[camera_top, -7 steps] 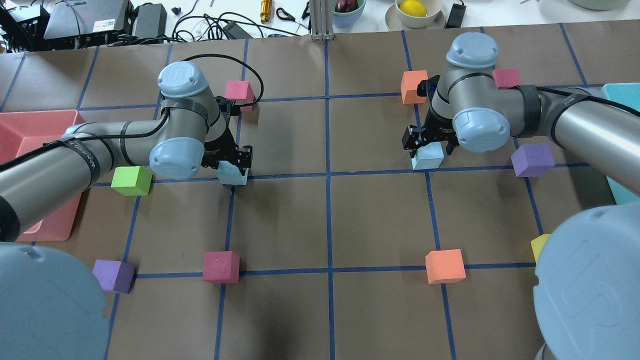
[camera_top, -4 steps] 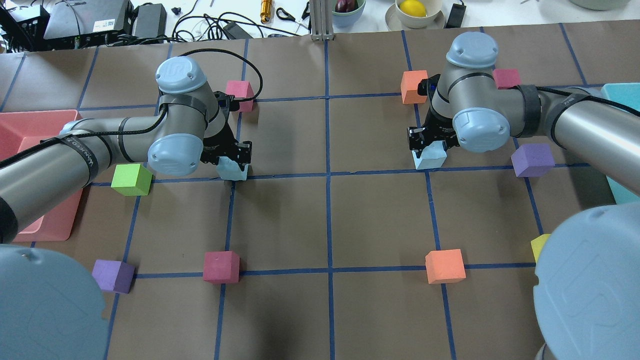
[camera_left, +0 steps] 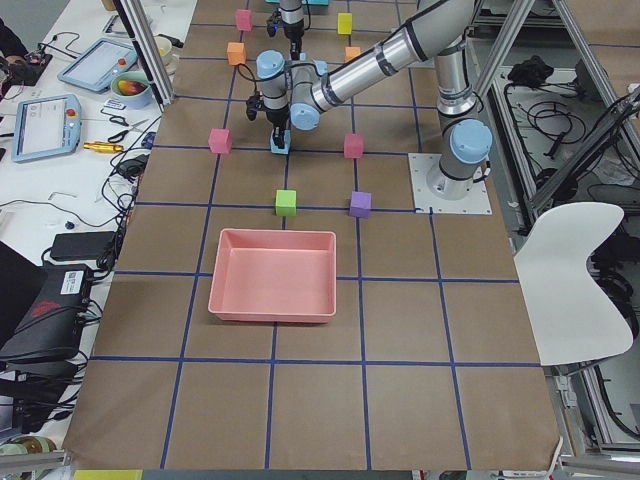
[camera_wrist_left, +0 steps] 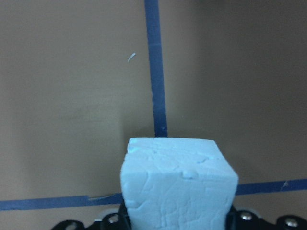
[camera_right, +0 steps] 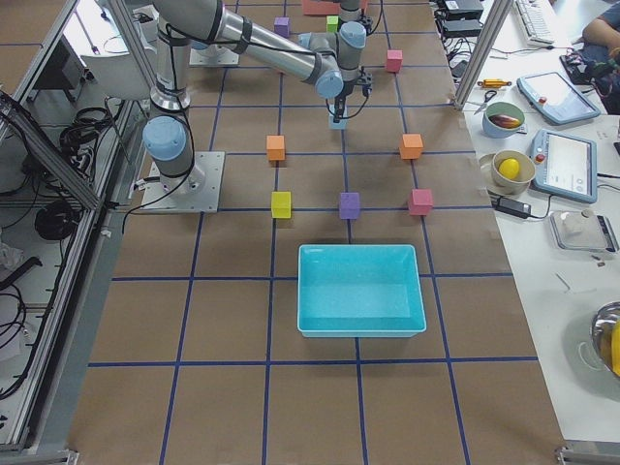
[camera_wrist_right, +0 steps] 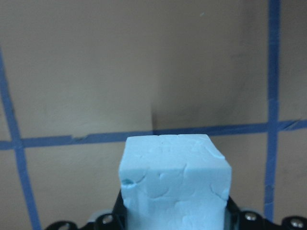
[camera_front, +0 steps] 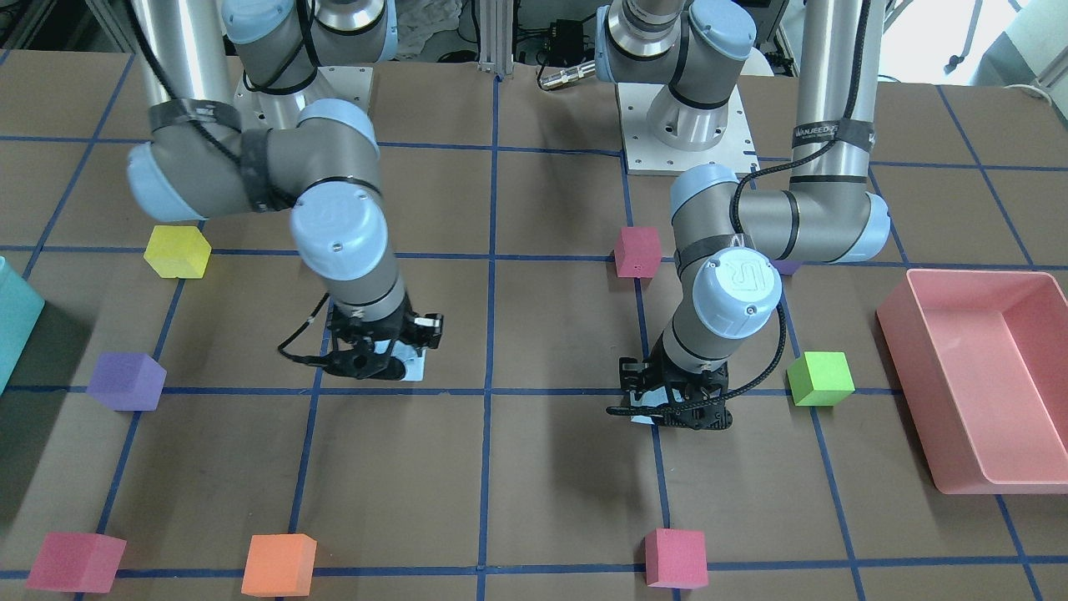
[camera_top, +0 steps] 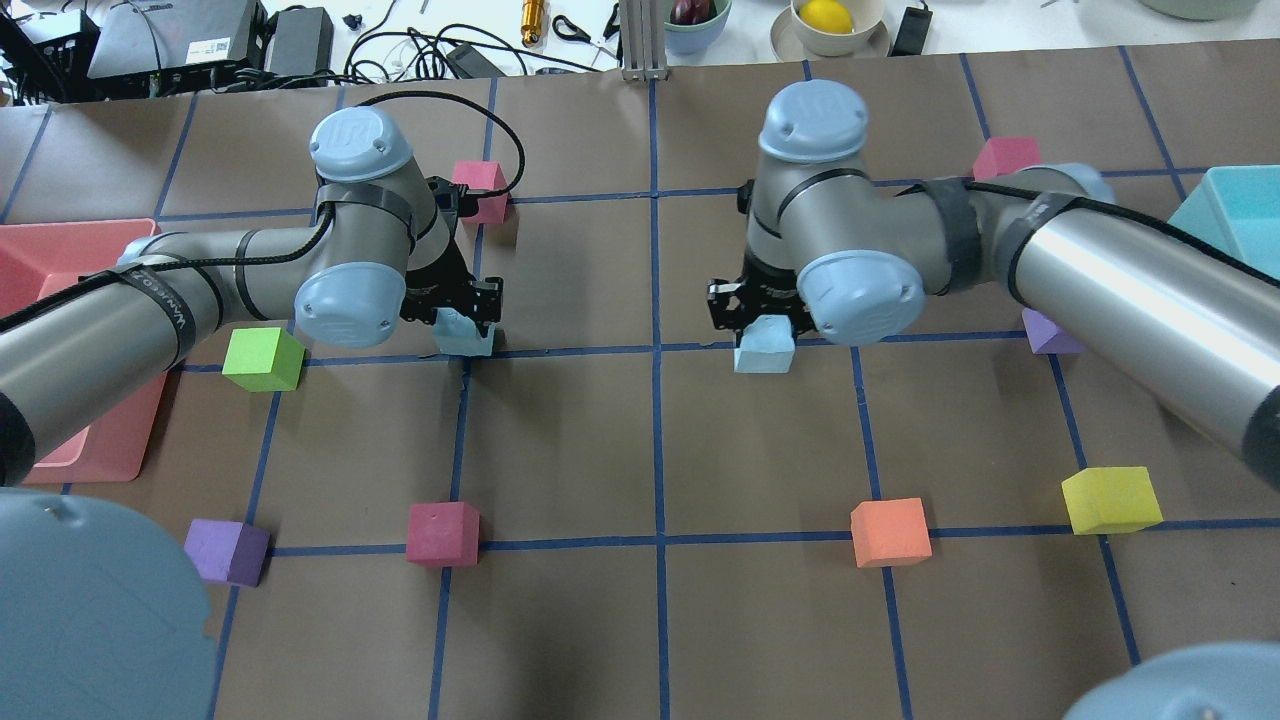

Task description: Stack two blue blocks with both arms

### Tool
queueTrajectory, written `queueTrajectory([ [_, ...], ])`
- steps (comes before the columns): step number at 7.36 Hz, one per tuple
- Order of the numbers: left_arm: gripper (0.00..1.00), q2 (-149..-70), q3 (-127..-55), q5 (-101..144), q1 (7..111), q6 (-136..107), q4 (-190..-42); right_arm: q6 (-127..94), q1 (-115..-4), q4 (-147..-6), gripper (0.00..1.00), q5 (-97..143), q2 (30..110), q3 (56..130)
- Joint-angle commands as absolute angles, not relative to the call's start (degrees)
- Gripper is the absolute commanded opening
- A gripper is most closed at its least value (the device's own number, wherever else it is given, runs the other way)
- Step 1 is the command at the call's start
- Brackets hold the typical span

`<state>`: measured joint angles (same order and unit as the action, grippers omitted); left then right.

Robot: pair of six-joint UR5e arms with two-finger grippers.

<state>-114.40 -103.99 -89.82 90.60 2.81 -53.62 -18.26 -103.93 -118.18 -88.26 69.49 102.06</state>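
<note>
Each gripper is shut on one pale blue block. My left gripper (camera_top: 466, 318) holds a blue block (camera_top: 462, 340) just over a tape crossing left of centre. It fills the bottom of the left wrist view (camera_wrist_left: 177, 187). My right gripper (camera_top: 762, 318) holds the second blue block (camera_top: 765, 353) just above the table, right of the centre line. It also shows in the right wrist view (camera_wrist_right: 175, 184). In the front view the right gripper (camera_front: 380, 359) and left gripper (camera_front: 672, 409) mostly hide the blocks. The two blocks are about one and a half grid cells apart.
A pink bin (camera_top: 60, 260) stands at the left edge and a teal bin (camera_top: 1230, 215) at the right. A green cube (camera_top: 262, 360) lies by the left arm. Purple (camera_top: 227, 551), magenta (camera_top: 442, 533), orange (camera_top: 890, 532) and yellow (camera_top: 1110, 499) cubes lie nearer the robot.
My right arm has carried its blue block about half a grid cell to the left, toward the centre line. The left gripper has stayed almost in place with its block.
</note>
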Motion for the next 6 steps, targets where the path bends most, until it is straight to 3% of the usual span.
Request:
queueTrajectory([
  [1,0.00,-114.2,-103.9,-89.9,90.5,2.9,-53.6,-23.4,-111.5,-117.8,0.00,-87.9,69.6,102.9],
  [6,0.00,-111.2,-104.0,-89.7,91.1,2.8,-54.6,-23.1,-112.4,-122.2,0.00,-83.5,69.1,105.5],
])
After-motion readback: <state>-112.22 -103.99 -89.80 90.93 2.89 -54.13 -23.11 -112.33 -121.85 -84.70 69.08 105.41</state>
